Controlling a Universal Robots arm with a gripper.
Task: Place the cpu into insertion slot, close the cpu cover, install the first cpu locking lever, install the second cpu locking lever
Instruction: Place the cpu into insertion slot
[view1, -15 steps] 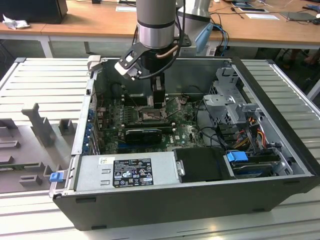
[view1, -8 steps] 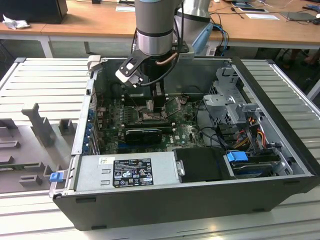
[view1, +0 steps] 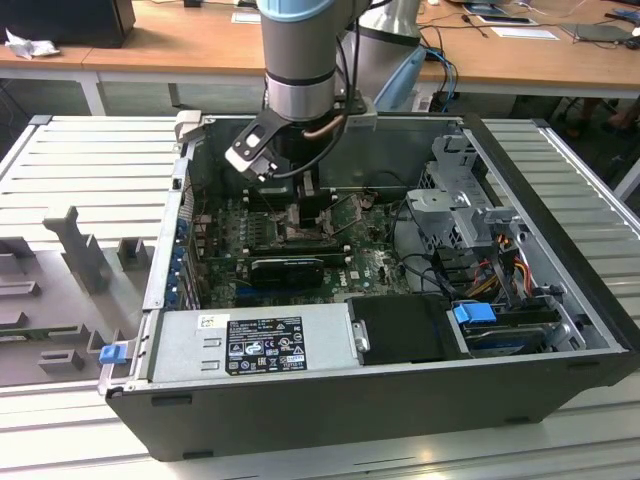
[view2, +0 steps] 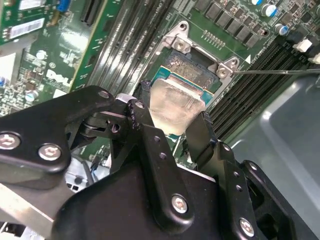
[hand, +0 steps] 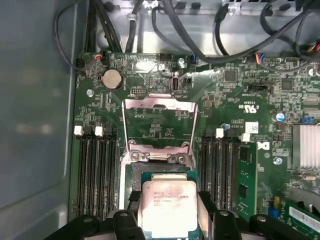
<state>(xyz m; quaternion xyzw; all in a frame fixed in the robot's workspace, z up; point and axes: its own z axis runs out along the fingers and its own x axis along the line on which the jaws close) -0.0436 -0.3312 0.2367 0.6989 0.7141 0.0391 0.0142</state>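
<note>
The arm reaches down into an open computer case (view1: 400, 405) that lies on its side on a slatted grey table (view1: 90, 150). The hand (view1: 305, 205) is low over the green motherboard (view1: 370, 265).

**Hand state.** In both wrist views the hand is closed on the cpu (hand: 167, 207). One black finger (view2: 142, 112) presses against one edge of the chip. The other finger (view2: 200, 132) presses against the opposite edge.

**Cpu position and orientation.**
- The cpu lies flat, with its silver metal top facing up and its green edge showing underneath.
- The chip is slightly longer one way than the other.
- Its sides run parallel to the frame of the insertion slot (view2: 186, 62) and to the black memory slots (hand: 95, 170) on either side.
- In the first wrist view, the lines of print on the metal top run across from one finger to the other.
- The cpu is over the hand's side of the insertion slot and covers only part of it. (The chip is not seated.)

**Cpu cover.** The cpu cover (hand: 159, 103) is swung open. It stands up from its hinge on the side of the slot away from the hand, and the board shows through its square window.

A thin metal rod (view2: 280, 71) extends outward from one corner of the slot frame.
</note>
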